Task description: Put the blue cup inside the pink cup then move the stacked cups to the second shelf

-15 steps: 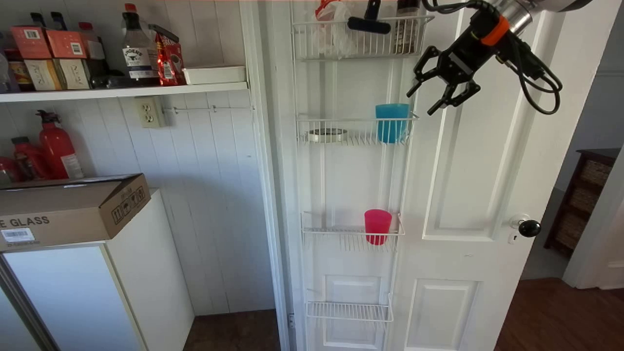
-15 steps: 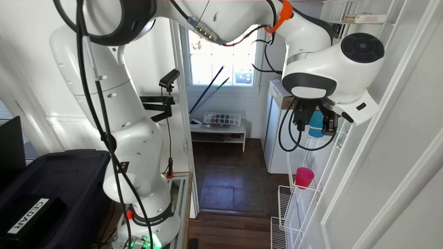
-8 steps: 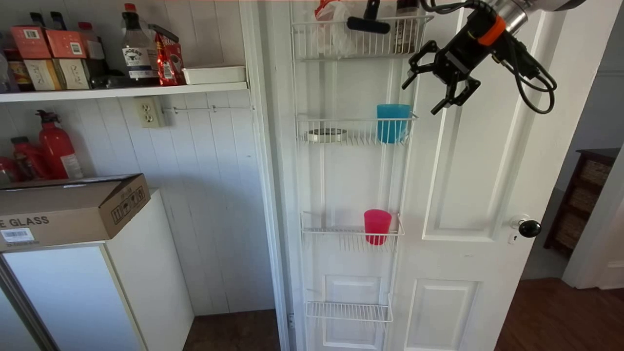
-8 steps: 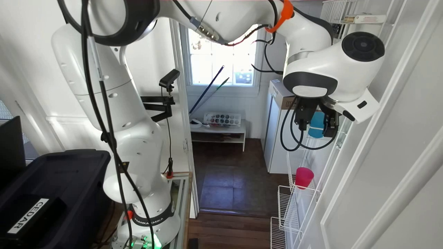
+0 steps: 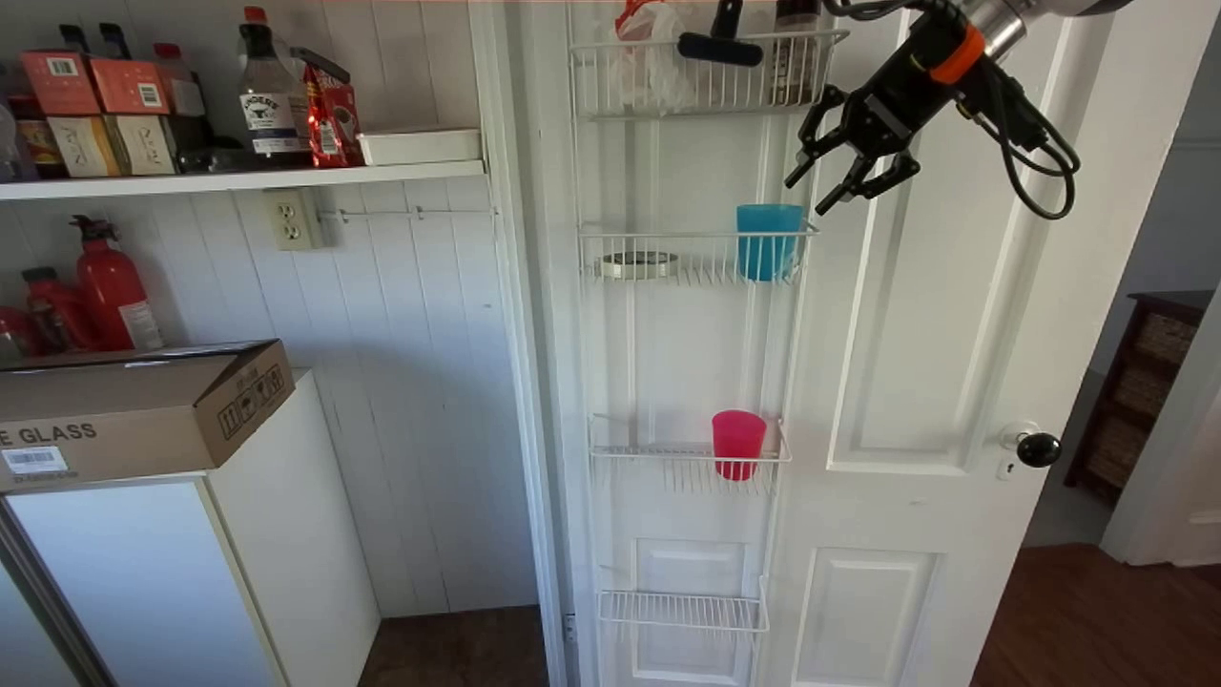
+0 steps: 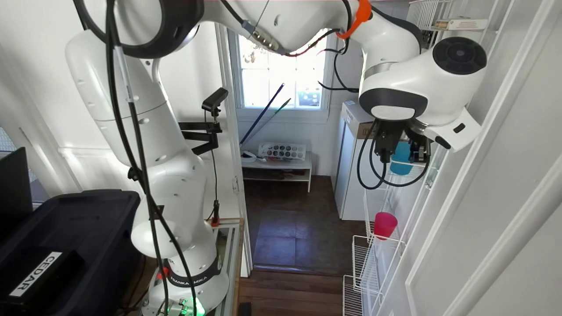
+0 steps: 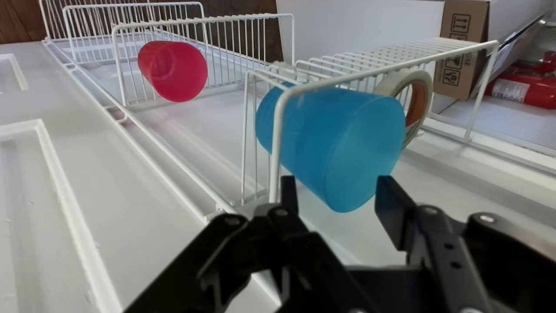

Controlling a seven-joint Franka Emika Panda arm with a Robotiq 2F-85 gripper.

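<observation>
Currently, at the frame's upper right, the Robotiq gripper [image 5: 806, 197] hangs, jaws apart, near the blue tumbler [image 5: 769, 244] in the second wire basket [image 5: 701, 235]. Lower, right of centre, the pink tumbler [image 5: 738, 445] stands upright.

A turquoise-blue plastic tumbler [image 5: 769, 246], plain and slightly tapered, stands upright at one end of the second shelf [image 5: 698, 235], a narrow white wire basket, while a bright pink plastic tumbler [image 5: 738, 443] stands upright on the wire tier [image 5: 658, 455] below, the two well apart.
</observation>
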